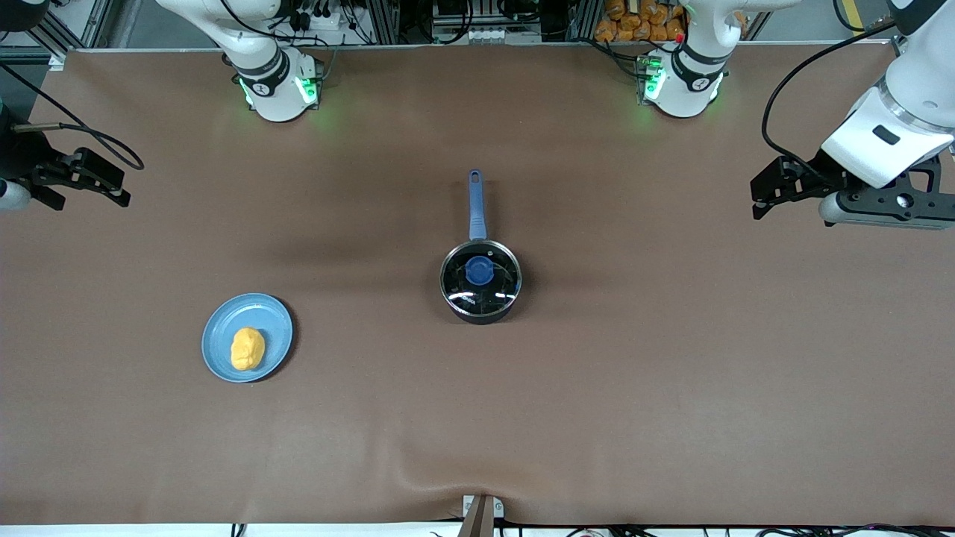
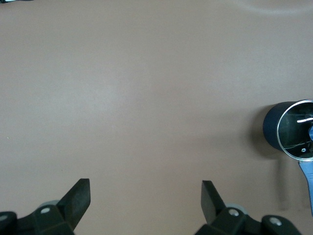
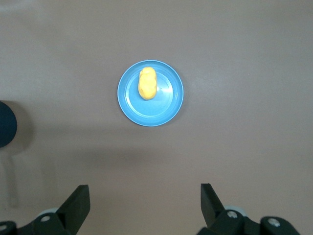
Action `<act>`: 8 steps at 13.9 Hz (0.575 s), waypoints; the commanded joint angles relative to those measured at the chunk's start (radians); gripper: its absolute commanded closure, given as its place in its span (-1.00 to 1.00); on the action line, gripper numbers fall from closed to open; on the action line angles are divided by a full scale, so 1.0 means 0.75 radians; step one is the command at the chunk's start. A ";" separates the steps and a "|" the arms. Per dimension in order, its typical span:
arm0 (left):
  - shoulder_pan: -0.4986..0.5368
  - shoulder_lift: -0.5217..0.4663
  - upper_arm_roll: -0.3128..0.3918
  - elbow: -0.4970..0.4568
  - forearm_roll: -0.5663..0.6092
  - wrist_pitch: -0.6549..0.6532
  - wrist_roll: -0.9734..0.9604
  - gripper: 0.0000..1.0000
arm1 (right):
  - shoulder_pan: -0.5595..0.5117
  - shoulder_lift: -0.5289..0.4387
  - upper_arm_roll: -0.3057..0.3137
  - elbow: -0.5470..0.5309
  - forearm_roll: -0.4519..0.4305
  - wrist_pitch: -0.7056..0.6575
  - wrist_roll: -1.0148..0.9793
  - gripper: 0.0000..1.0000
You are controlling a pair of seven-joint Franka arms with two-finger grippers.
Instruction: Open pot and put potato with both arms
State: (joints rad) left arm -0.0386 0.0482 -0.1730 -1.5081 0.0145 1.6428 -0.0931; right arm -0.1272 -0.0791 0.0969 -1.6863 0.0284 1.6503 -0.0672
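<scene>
The black pot [image 1: 480, 282] stands mid-table with its glass lid on, blue knob [image 1: 478, 270] up and blue handle [image 1: 476, 205] pointing toward the robots' bases. The yellow-orange potato [image 1: 247, 348] lies on a light-blue plate [image 1: 272, 321] toward the right arm's end, nearer the front camera than the pot. My left gripper [image 1: 757, 198] hangs open and empty over bare table at the left arm's end; its wrist view [image 2: 145, 188] shows the pot [image 2: 288, 129] at the edge. My right gripper [image 1: 119, 190] hangs open and empty at the right arm's end; its wrist view [image 3: 145, 193] shows the potato [image 3: 147, 83] and plate [image 3: 168, 110].
A brown cloth covers the table [image 1: 671, 373]. It has a raised wrinkle [image 1: 477, 477] at the front edge, above a small clamp [image 1: 479, 513]. Cables and boxes lie along the edge where the robots' bases stand.
</scene>
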 commanded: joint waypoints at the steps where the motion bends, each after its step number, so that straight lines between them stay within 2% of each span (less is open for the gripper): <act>1: 0.013 -0.031 -0.015 -0.022 0.030 0.016 0.012 -1.00 | -0.006 -0.013 0.000 -0.012 0.025 -0.004 0.010 -1.00; 4: 0.008 -0.025 -0.015 -0.026 0.028 0.016 0.014 -1.00 | -0.008 0.015 0.000 -0.012 0.023 0.009 0.010 -1.00; 8: 0.004 -0.023 -0.013 -0.024 0.030 0.016 0.012 -1.00 | 0.000 0.152 0.000 -0.010 0.021 0.104 0.008 -1.00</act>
State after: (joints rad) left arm -0.0388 0.0481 -0.1746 -1.5086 0.0145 1.6457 -0.0931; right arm -0.1273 -0.0237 0.0961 -1.7008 0.0285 1.6876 -0.0672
